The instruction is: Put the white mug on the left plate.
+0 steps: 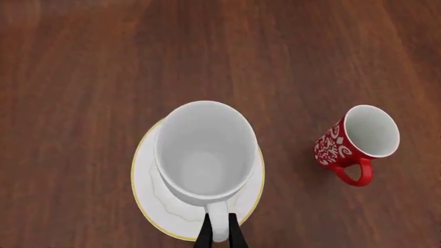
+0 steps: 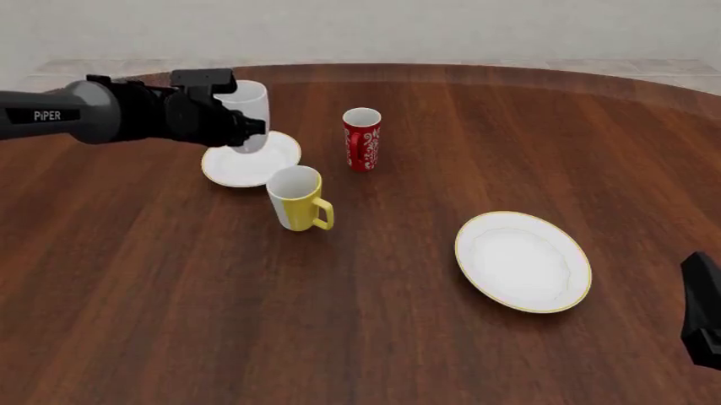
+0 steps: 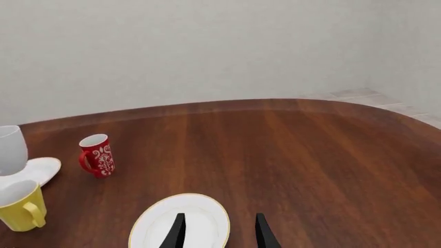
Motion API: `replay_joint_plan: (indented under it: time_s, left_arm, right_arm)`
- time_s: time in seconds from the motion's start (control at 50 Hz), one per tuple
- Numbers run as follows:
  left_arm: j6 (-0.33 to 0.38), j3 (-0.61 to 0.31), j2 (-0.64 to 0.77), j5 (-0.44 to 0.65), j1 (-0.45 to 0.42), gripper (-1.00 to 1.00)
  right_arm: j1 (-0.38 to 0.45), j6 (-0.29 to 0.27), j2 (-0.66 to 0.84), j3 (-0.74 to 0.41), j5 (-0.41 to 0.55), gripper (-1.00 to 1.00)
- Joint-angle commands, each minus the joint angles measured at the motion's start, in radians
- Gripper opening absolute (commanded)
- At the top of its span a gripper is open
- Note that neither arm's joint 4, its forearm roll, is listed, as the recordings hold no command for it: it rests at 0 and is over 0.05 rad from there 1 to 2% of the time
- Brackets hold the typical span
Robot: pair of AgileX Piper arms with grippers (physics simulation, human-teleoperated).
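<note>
White mug (image 2: 246,114) hangs just above the left plate (image 2: 231,169), and we hold its handle pinched in our left gripper (image 1: 219,227). We judge only the lowering and release remain. Our right gripper (image 3: 219,230) is spread open, empty.

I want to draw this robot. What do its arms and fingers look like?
The left arm is a thick, rounded black tube with "PiPER" printed on it in white letters. Its fingers are thin, black and pointed. The right gripper has the same slim black fingers, and only a dark black edge of the right arm shows. No cables are visible.
</note>
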Motion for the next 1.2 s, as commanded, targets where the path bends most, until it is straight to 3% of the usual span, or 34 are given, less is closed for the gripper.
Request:
replay_joint_plan:
  time_s: [0.02, 0.66, 1.2]
  left_arm:
    - [-0.011, 0.006, 0.0, -0.012, -0.006, -1.0]
    - [-0.023, -0.011, 0.039, -0.016, -0.007, -1.0]
    - [0.034, 0.0, 0.058, -0.028, 0.012, -1.0]
  right_arm:
    - [0.004, -0.005, 0.0, 0.0, 0.003, 1.0]
    - [0.002, -0.009, 0.0, 0.0, 0.006, 1.0]
    - [-0.002, -0.002, 0.0, 0.0, 0.002, 1.0]
